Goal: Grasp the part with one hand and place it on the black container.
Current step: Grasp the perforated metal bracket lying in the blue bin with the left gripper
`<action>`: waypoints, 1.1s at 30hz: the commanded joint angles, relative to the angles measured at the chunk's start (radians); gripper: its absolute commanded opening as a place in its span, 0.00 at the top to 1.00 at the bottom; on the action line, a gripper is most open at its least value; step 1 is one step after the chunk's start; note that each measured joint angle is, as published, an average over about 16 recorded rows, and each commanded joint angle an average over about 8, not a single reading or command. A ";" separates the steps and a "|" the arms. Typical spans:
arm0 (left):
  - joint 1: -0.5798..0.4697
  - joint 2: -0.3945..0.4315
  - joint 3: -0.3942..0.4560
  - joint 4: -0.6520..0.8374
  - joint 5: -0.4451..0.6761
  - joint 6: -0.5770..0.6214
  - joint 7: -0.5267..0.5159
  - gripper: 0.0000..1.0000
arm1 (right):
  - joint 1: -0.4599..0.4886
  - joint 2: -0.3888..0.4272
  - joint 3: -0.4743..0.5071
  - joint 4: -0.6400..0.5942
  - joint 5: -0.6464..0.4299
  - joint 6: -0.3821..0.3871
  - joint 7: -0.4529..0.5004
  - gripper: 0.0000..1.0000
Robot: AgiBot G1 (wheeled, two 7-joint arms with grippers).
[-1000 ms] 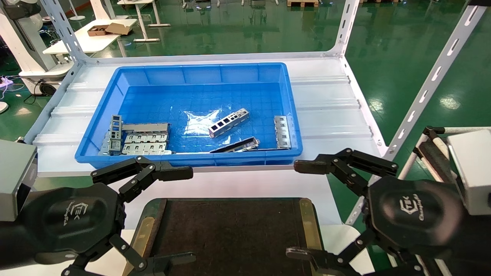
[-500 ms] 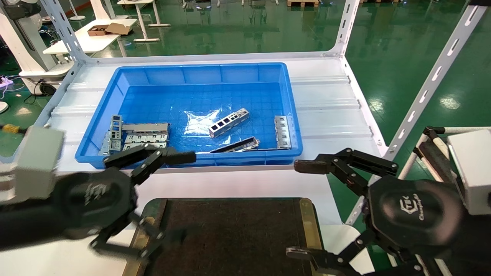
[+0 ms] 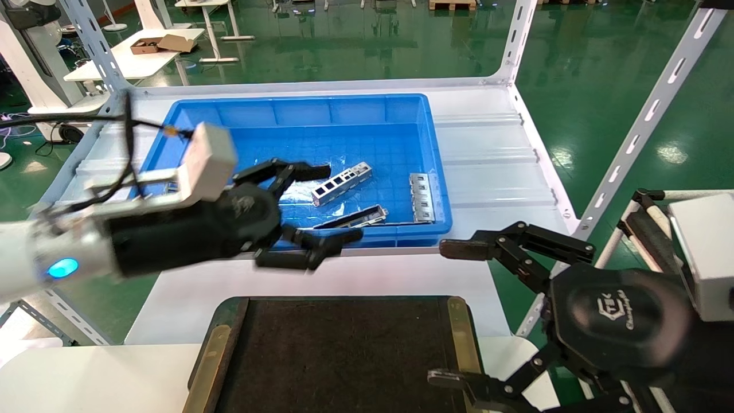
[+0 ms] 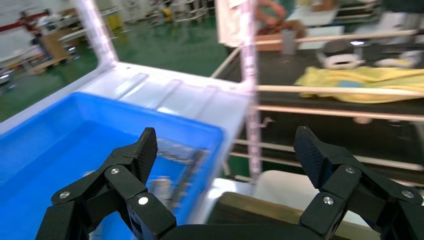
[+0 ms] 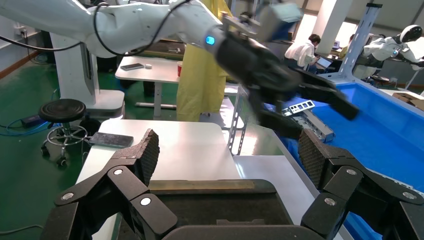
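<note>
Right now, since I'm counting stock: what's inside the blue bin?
In the blue bin: the part, a darker bar and a strip. The open left gripper and its arm cover the bin's left side.

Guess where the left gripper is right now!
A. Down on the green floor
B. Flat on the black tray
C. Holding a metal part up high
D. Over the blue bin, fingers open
D. The left gripper hangs over the near side of the blue bin, its fingers spread wide with nothing between them; the part lies in the bin.
</note>
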 commanded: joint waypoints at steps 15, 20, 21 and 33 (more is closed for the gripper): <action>-0.192 0.298 0.080 0.465 0.196 -0.254 0.120 0.00 | 0.000 0.000 -0.001 0.000 0.001 0.001 -0.001 0.00; -0.236 0.365 0.078 0.608 0.210 -0.324 0.175 0.00 | 0.000 0.001 -0.002 0.000 0.001 0.001 -0.001 0.00; -0.244 0.376 0.077 0.636 0.210 -0.337 0.186 0.00 | 0.000 0.001 -0.002 0.000 0.001 0.001 -0.001 0.00; -0.300 0.453 0.067 0.883 0.195 -0.418 0.292 0.00 | 0.001 0.001 -0.002 0.000 0.002 0.001 -0.001 0.00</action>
